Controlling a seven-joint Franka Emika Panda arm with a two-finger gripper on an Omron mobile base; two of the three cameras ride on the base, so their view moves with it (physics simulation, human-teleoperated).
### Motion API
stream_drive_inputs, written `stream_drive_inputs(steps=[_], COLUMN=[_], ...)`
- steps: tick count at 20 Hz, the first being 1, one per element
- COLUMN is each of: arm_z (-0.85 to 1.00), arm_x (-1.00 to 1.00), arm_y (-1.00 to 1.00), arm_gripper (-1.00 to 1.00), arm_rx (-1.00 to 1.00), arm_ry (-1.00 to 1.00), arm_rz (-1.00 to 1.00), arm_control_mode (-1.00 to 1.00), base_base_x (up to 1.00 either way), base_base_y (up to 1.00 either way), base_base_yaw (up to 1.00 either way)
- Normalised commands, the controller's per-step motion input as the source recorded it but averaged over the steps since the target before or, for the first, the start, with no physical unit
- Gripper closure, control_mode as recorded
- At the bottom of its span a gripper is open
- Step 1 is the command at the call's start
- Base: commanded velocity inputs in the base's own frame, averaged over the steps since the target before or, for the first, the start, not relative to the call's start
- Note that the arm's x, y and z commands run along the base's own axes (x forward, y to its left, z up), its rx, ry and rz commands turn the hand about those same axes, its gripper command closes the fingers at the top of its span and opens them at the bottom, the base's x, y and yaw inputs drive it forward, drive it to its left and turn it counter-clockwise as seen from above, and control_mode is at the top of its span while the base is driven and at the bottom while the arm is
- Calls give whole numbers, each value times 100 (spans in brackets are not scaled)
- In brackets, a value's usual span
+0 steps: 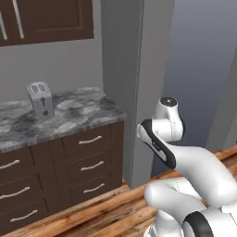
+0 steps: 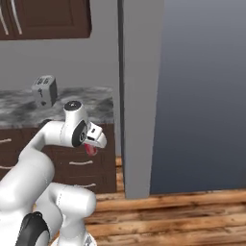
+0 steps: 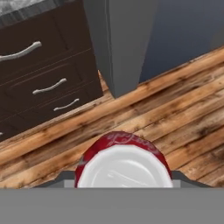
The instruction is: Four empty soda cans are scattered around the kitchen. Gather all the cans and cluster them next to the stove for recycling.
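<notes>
A red soda can [image 3: 122,162] with a silvery top sits close to the hand camera, between the two dark fingertips of my gripper [image 3: 123,180], which is shut on it. From the right base view, the same soda can [image 2: 90,150] shows as a small red patch under the gripper [image 2: 96,142]. It is held in the air, over the wooden floor in front of the drawers. The stove is out of view.
A silver toaster [image 1: 40,99] stands on the grey marble counter [image 1: 88,111] above dark drawers [image 1: 88,162]. A tall grey panel [image 1: 134,83] rises right of the counter, with a blue-grey wall [image 2: 202,96] beyond. Wooden floor [image 3: 166,109] lies below.
</notes>
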Motion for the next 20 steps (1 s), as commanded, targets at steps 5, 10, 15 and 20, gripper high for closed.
stream_drive_inputs(steps=[5, 10, 15, 20], arm_z=[0, 0, 0, 0], arm_x=[0, 0, 0, 0], arm_y=[0, 0, 0, 0], arm_gripper=[100, 100, 100, 100], arm_rx=[0, 0, 0, 0], arm_ry=[0, 0, 0, 0], arm_rz=[0, 0, 0, 0], arm_control_mode=[100, 100, 100, 100], base_base_x=[1, 12, 26, 32], base_base_y=[100, 100, 100, 100], base_base_yaw=[3, 4, 3, 2])
